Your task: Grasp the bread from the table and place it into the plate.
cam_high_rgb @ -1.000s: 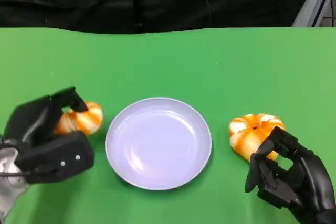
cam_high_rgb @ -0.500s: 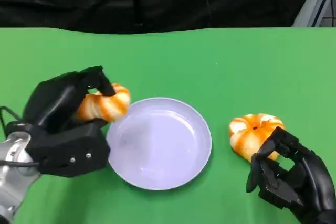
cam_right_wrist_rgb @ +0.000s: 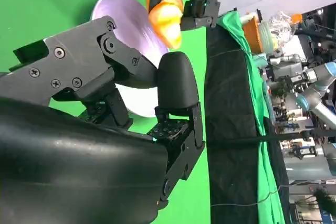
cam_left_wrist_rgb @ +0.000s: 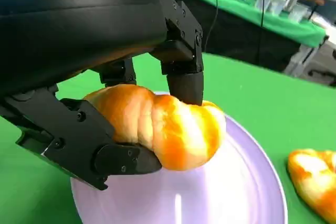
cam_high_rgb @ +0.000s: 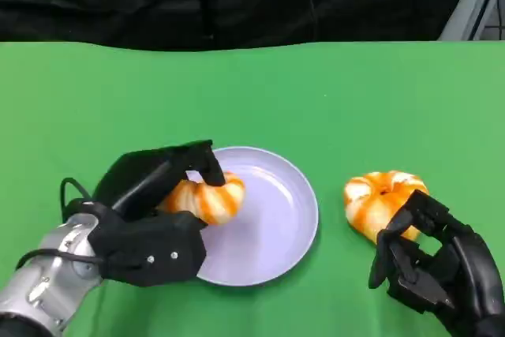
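Note:
My left hand (cam_high_rgb: 154, 215) grips an orange and white bread roll (cam_high_rgb: 207, 197) and holds it over the left part of the lilac plate (cam_high_rgb: 276, 219). In the left wrist view the roll (cam_left_wrist_rgb: 157, 124) sits between my fingers (cam_left_wrist_rgb: 184, 80) just above the plate (cam_left_wrist_rgb: 236, 192). A second orange bread (cam_high_rgb: 380, 199) lies on the green table right of the plate. My right hand (cam_high_rgb: 438, 270) rests just in front of it, fingers shut and empty. The right wrist view shows the held roll (cam_right_wrist_rgb: 165, 14) and the plate (cam_right_wrist_rgb: 121, 14) beyond my right hand's fingers (cam_right_wrist_rgb: 176, 85).
The green table (cam_high_rgb: 252, 92) stretches bare behind the plate up to a black curtain at its far edge. A metal frame (cam_high_rgb: 473, 1) stands at the back right corner.
My left hand has carried the roll to the right, from beside the plate's left rim to over the plate. The right hand and the second bread have stayed put.

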Controlling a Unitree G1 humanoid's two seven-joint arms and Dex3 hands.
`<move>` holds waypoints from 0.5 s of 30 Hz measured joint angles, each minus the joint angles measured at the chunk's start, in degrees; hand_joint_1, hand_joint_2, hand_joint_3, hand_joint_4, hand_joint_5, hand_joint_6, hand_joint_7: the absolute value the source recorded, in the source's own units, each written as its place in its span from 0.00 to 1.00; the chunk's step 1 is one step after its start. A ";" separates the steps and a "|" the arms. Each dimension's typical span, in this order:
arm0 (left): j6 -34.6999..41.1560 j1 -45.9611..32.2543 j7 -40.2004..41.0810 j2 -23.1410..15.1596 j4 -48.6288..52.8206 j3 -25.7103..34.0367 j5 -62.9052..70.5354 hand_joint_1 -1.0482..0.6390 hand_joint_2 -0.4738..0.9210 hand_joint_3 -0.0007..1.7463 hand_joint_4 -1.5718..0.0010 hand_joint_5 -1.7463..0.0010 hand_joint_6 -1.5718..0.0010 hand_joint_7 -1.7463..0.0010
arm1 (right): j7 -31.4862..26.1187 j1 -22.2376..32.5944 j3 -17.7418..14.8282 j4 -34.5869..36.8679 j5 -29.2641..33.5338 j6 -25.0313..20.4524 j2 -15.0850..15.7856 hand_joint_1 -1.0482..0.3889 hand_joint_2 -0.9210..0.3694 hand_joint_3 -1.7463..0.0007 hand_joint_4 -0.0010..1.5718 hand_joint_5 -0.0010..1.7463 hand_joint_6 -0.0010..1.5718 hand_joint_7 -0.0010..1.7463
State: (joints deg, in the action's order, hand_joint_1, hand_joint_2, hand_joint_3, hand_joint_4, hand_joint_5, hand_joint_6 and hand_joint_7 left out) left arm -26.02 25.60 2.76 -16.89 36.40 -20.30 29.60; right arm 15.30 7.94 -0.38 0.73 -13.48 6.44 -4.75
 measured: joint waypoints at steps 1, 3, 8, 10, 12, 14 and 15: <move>-0.42 0.43 -0.06 0.27 0.98 -0.29 0.01 0.62 1.00 0.25 0.64 0.00 0.64 0.10 | -0.08 0.02 0.12 -0.05 0.11 0.00 -0.02 0.64 0.17 0.44 0.52 1.00 0.39 0.97; -1.59 1.29 -0.07 0.78 3.06 -0.84 0.11 0.62 1.00 0.25 0.64 0.00 0.64 0.10 | -0.28 0.10 0.19 -0.09 0.13 0.00 -0.06 0.64 0.17 0.44 0.52 1.00 0.39 0.97; -4.61 3.31 0.11 2.28 8.70 -2.00 0.15 0.63 1.00 0.26 0.63 0.00 0.65 0.08 | -0.27 0.12 0.23 -0.10 0.12 0.00 -0.03 0.64 0.17 0.44 0.52 1.00 0.39 0.96; -5.41 3.74 0.23 2.70 10.17 -2.15 0.17 0.62 1.00 0.24 0.64 0.07 0.60 0.26 | -0.25 0.12 0.22 -0.10 0.12 0.00 -0.03 0.64 0.17 0.45 0.52 1.00 0.39 0.96; -5.75 4.11 0.24 2.83 11.02 -2.36 0.25 0.57 1.00 0.20 0.62 0.20 0.55 0.46 | -0.23 0.12 0.23 -0.09 0.11 0.00 -0.04 0.64 0.17 0.45 0.52 1.00 0.39 0.96; -5.79 4.49 0.33 2.66 11.13 -2.91 1.85 0.38 1.00 0.17 0.60 0.61 0.50 0.83 | -0.23 0.12 0.23 -0.09 0.12 0.01 -0.04 0.64 0.17 0.44 0.52 1.00 0.39 0.96; -5.74 4.61 0.34 2.36 10.77 -3.45 2.89 0.32 1.00 0.17 0.57 0.77 0.50 0.91 | -0.23 0.12 0.28 -0.10 0.12 0.01 -0.04 0.64 0.17 0.44 0.52 1.00 0.39 0.96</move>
State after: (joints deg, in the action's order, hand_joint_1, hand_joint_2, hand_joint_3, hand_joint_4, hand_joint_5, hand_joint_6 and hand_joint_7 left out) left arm -31.76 30.21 3.10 -14.53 47.17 -23.76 32.49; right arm 15.08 8.06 -0.10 0.64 -13.36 6.46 -4.79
